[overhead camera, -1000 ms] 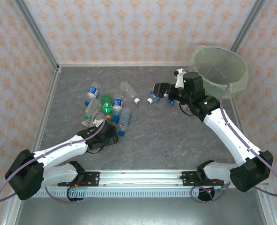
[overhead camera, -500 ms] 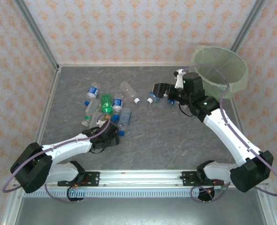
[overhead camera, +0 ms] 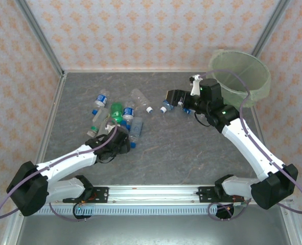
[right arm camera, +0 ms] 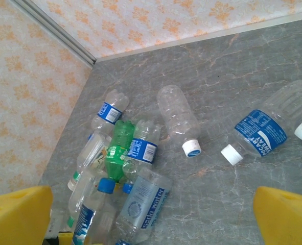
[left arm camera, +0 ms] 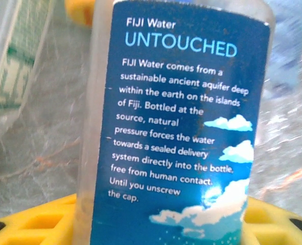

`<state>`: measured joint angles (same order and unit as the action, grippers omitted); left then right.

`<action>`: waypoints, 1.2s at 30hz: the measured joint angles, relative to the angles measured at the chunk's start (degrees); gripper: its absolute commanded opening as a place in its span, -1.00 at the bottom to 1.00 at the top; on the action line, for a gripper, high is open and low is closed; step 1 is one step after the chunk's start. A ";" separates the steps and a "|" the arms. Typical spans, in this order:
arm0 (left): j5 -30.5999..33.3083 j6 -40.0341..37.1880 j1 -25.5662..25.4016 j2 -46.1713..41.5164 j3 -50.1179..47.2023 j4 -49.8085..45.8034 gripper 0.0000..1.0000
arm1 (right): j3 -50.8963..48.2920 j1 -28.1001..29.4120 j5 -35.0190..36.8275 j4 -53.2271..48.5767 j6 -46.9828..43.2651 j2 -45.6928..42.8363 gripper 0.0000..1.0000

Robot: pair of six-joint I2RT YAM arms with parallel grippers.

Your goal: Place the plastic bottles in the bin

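A grey marbled tabletop (overhead camera: 181, 153) sits inside walls (overhead camera: 140, 35) papered in pale pink with orange motifs.

The left gripper (overhead camera: 122, 139) is at the near edge of a pile of bottles (overhead camera: 115, 117). In its wrist view a Fiji bottle (left arm camera: 176, 127) with a dark blue label stands right in front of the camera, between the 2 yellow pads (left arm camera: 33, 222) at the bottom corners. The pads sit close against its sides, but I cannot tell whether they are pressing on it.

The right gripper (overhead camera: 171, 98) hangs above the table with its jaws spread wide. Its 2 yellow fingers (right arm camera: 18, 214) are far apart at the lower corners of the wrist view and hold nothing. Ahead of it, toward its right finger, lies a blue-labelled bottle (right arm camera: 265, 127) on its side with a white cap. A clear bottle (right arm camera: 179, 117) lies just beside that one, more central. Nearer its left finger a green bottle (right arm camera: 119, 148) lies in the heap among clear ones with blue labels.

The bin (overhead camera: 253, 89), pale green and round, stands behind the right gripper's wrist at the table's far corner, well apart from the pile.
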<state>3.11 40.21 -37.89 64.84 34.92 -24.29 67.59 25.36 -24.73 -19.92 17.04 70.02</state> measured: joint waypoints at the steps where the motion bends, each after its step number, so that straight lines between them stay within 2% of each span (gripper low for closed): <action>1: 0.39 -0.57 0.00 -0.11 1.33 -0.11 0.05 | 0.00 0.00 -0.26 0.33 0.37 0.04 0.99; 10: 1.88 -6.78 -0.96 -0.74 13.22 1.01 0.05 | 0.02 0.00 -4.42 3.32 2.91 1.75 1.00; 15: 1.60 -10.23 -2.27 0.83 18.78 3.37 0.05 | 0.02 0.00 -6.93 5.22 3.65 1.81 0.76; 23: 1.14 -14.08 -8.59 7.89 26.05 5.62 0.05 | 0.02 0.00 -10.82 7.69 5.57 1.90 0.28; 36: 0.33 -16.98 -11.26 9.99 27.41 6.82 0.03 | 0.92 0.00 -16.28 10.16 8.28 7.61 0.07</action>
<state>3.44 23.22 -49.15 74.83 62.33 -17.47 68.51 25.36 -41.01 -9.76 25.32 77.62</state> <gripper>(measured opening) 0.514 0.562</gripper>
